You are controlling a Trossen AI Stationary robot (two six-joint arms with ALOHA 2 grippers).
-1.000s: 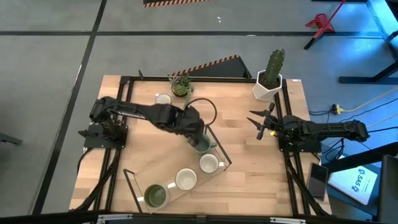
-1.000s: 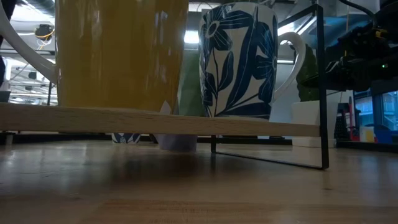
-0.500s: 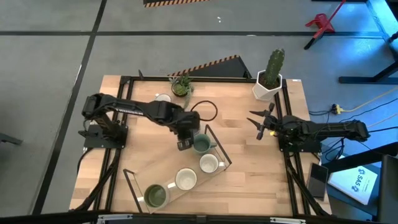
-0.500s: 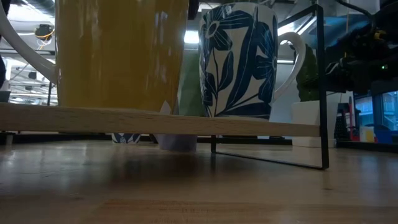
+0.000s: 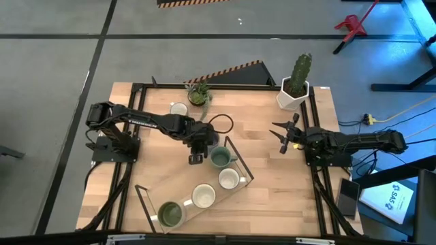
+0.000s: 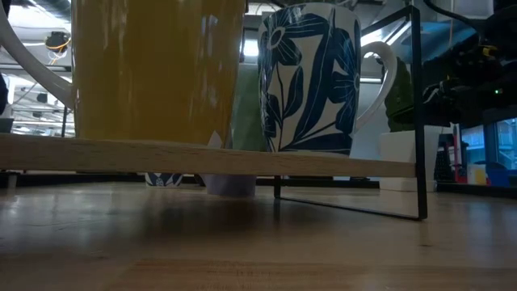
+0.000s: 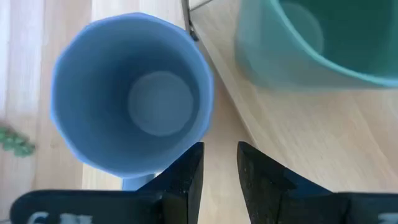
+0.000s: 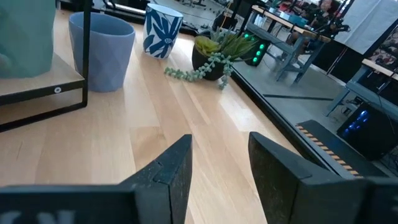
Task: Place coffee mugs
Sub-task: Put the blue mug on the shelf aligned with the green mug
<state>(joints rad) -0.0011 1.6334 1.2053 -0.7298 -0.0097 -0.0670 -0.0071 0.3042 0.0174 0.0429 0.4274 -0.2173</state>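
On the high view a slanted wooden shelf (image 5: 180, 185) in a black frame carries a teal mug (image 5: 219, 158), two white mugs (image 5: 229, 179) (image 5: 203, 196) and an olive mug (image 5: 170, 213). Another white mug (image 5: 178, 109) stands on the table by the far edge. My left gripper (image 5: 195, 158) hangs just left of the teal mug, fingers a little apart and holding nothing. Its wrist view looks down into the lavender mug (image 7: 134, 93), which stands on the table, and at the teal mug (image 7: 317, 37). My right gripper (image 5: 281, 135) waits open at the right side.
A white hexagonal cactus pot (image 5: 294, 88) stands at the far right corner and a small trailing plant (image 5: 199, 94) at the far edge. In the low view the shelf board (image 6: 202, 158) and its black frame (image 6: 418, 121) fill the foreground. Bare wood lies between shelf and right gripper.
My left gripper has come down beside the teal mug, with only a little movement sideways. The teal mug stays standing on the shelf's far end. The right arm has kept still.
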